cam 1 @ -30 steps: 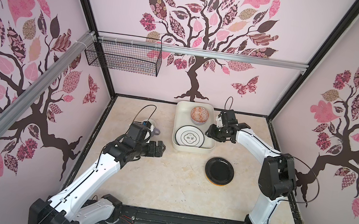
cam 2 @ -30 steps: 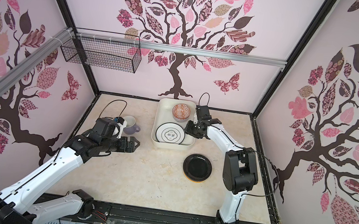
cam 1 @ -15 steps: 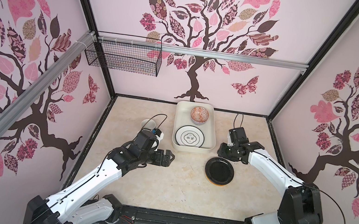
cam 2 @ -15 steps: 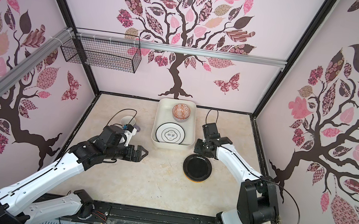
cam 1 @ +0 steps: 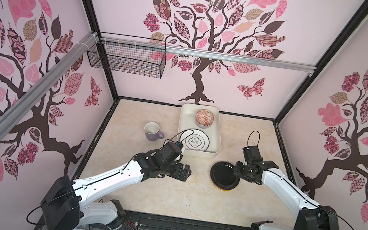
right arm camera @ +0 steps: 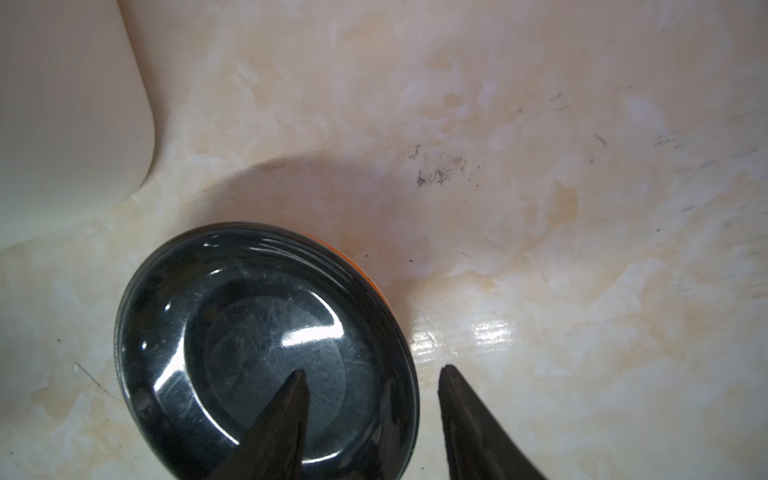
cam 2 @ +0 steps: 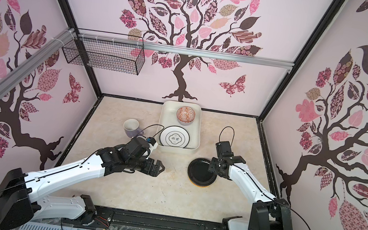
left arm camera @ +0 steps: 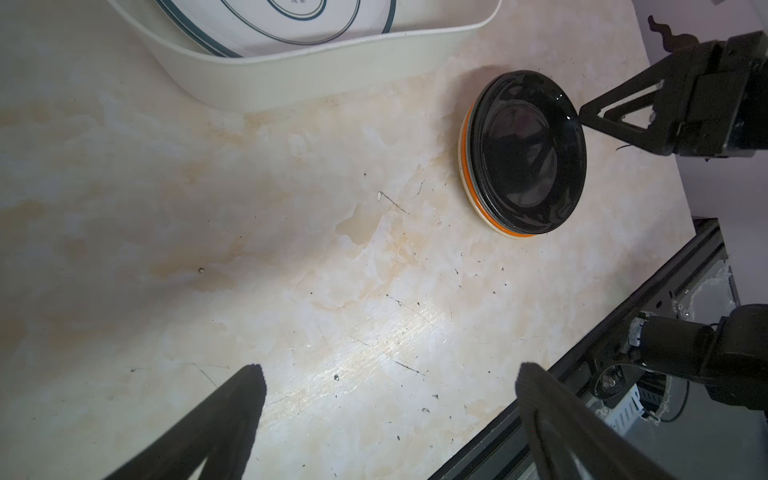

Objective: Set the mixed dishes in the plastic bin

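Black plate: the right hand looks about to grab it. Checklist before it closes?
1. Right hand open: ok.
2. It straddles the rim of the black plate, one finger over the plate and one outside: ok.
3. Only the black plate sits between the fingers, not the orange plate beneath: cannot tell.
4. Left hand clear of the stack: ok, open over the table.
5. Space in the plastic bin: probably ok. It holds the white black-ringed plate and the orange-patterned bowl, and the black plate could likely rest on the ringed one.
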